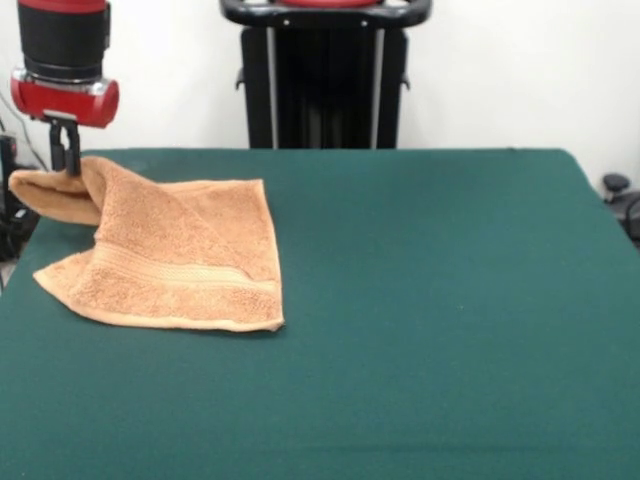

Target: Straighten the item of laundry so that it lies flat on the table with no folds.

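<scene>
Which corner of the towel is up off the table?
The far left corner of the towel, right under the gripper, is lifted and folded over. The two near corners lie flat on the green table.

We see bright, even light from above, with no glare on the green table (430,300). The towel (170,255) casts only a thin soft shadow; its edges look slightly blurred.

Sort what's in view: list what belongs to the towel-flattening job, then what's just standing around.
Belongs to the job:
- towel, partly folded, one corner lifted
- green table
- end effector, at the lifted corner

Just there:
- black stand behind the table
- dark object at the right edge; too little shows to identify
</scene>
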